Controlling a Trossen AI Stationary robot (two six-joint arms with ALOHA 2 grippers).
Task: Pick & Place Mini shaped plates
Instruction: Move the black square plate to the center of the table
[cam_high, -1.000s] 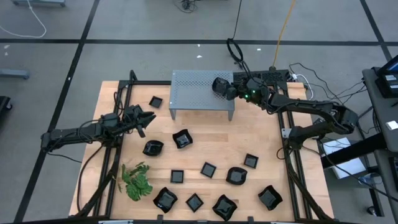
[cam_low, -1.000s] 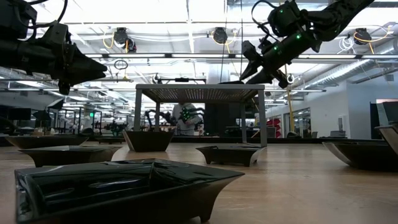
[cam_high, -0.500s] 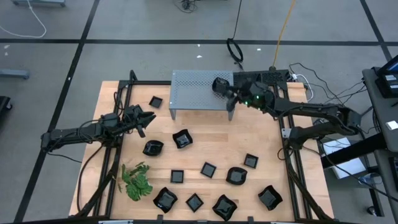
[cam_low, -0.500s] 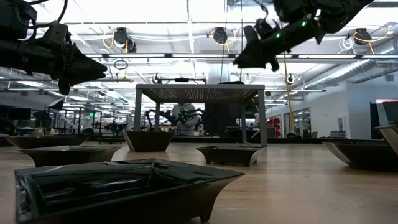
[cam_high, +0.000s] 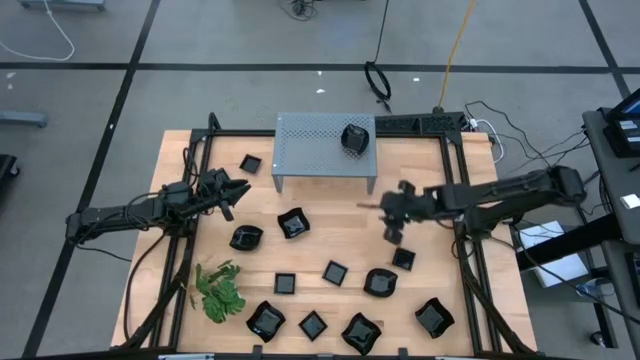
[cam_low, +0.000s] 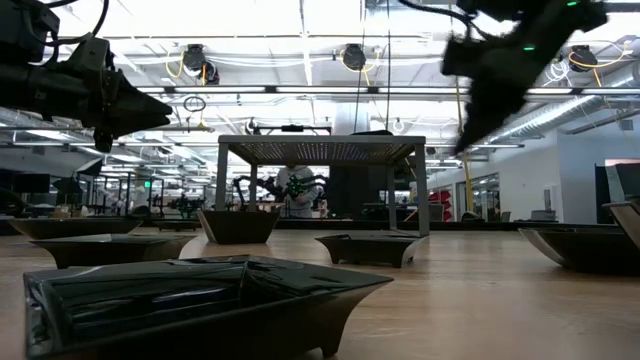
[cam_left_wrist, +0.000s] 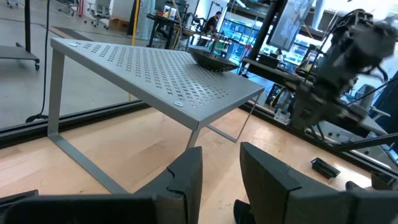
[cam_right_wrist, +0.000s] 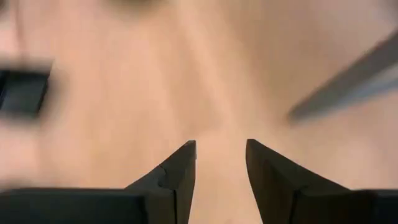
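One mini black plate (cam_high: 355, 138) rests on the right end of the grey perforated stand (cam_high: 320, 150), and it also shows in the left wrist view (cam_left_wrist: 211, 59). Several more black plates lie on the wooden table, among them a square one (cam_high: 403, 259) and a rounded one (cam_high: 380, 282). My right gripper (cam_high: 388, 213) hangs open above the table, just in front of the stand's right leg, slanting down, with nothing between its fingers (cam_right_wrist: 221, 155). My left gripper (cam_high: 240, 190) waits open at the table's left, level, pointing toward the stand (cam_left_wrist: 221, 168).
A green leafy sprig (cam_high: 220, 290) lies near the front left. Black plates stand in a row along the near edge (cam_high: 313, 325), with others (cam_high: 250, 164) at mid table (cam_high: 292, 222) and left of the stand. Black frame rails (cam_high: 455, 200) run along both sides.
My right gripper has swung away from the plate on the stand, off the stand's right end and toward the table's near edge, tipping to point down at the table. The plate stays on the stand.
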